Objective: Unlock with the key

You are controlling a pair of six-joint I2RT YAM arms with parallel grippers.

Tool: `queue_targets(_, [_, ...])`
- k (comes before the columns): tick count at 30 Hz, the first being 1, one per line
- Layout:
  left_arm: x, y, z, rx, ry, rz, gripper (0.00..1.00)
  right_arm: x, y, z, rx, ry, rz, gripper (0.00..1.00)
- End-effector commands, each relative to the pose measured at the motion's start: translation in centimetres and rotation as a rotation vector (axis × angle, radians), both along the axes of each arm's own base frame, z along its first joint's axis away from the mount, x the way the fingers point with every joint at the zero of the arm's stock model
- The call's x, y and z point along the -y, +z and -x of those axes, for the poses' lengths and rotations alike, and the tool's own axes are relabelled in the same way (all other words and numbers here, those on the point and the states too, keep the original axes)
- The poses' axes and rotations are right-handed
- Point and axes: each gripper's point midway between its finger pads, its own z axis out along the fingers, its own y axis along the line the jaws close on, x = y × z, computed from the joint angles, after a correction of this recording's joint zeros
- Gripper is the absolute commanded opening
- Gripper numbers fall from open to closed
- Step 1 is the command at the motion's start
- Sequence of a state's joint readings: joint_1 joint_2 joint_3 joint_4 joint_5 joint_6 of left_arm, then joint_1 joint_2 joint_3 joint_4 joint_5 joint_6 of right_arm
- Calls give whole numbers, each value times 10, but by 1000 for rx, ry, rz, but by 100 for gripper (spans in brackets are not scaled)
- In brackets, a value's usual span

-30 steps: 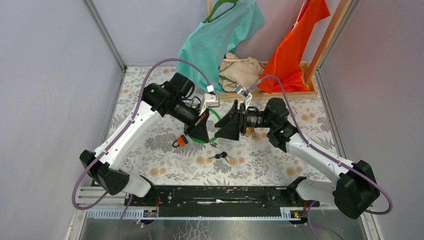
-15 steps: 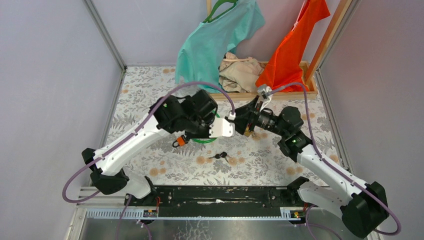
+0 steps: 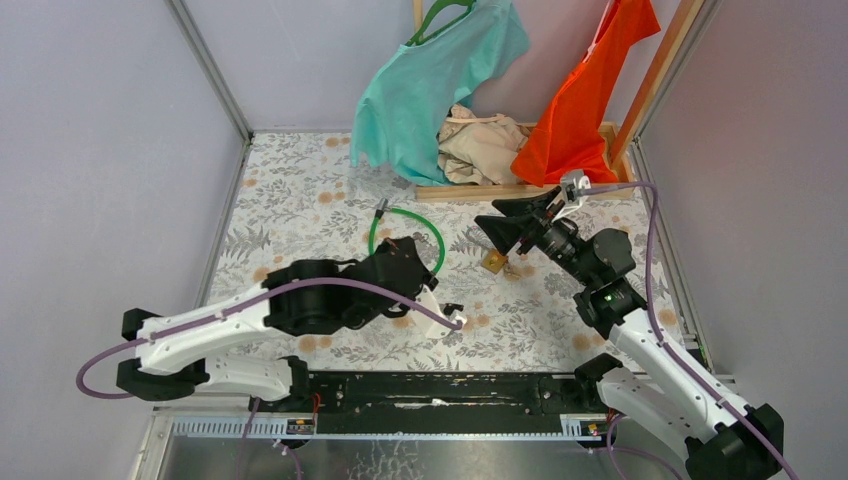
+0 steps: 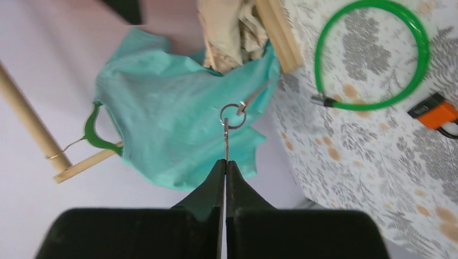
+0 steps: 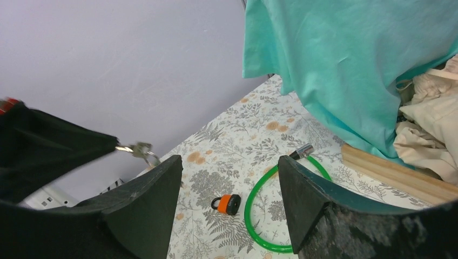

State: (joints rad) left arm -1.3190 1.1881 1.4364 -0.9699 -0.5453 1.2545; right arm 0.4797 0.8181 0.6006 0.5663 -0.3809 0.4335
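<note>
My left gripper (image 4: 226, 164) is shut on a thin silver key (image 4: 226, 141). The key's ring (image 4: 233, 114) dangles past the tips, in the air above the table. In the top view the left gripper (image 3: 398, 246) sits over the near side of the green cable loop (image 3: 438, 242) and hides the orange padlock. That padlock (image 5: 229, 204) lies flat on the floral table beside the cable (image 5: 258, 217), and it also shows at the right edge of the left wrist view (image 4: 432, 113). My right gripper (image 5: 228, 160) is open and empty. It is raised at the centre right (image 3: 514, 222) and faces the padlock. The held key (image 5: 137, 150) pokes in from its left.
A small brass padlock (image 3: 494, 262) lies under the right gripper. A dark bunch of keys (image 3: 453, 308) lies near the left wrist. A wooden rack base (image 3: 520, 188) at the back holds a teal shirt (image 3: 430, 85), beige cloth (image 3: 480, 145) and an orange garment (image 3: 585, 100).
The left arm has risen a little and turned, uncovering most of the green cable. The right arm has withdrawn to the right and back. Its jaws have narrowed slightly.
</note>
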Motion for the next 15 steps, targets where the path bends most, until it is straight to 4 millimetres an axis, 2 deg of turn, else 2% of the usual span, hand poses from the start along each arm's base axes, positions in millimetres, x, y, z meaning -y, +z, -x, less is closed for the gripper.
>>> queue_targets(1, [14,30,11,-32,-62,98,0,-9,17,11,65,90,6,72])
queue_targets(5, [28,38,37,-337,-7,281,0,-30,23,39,101,314,47,76])
queue_targets(7, [30,30,51,-524,44,308,0,-35,30,52,124,404,45,77])
queue_targets(11, [21,15,60,-852,172,396,0,-38,49,78,190,546,32,77])
queue_targets(15, [18,0,67,-1072,266,413,0,-36,55,89,203,582,22,77])
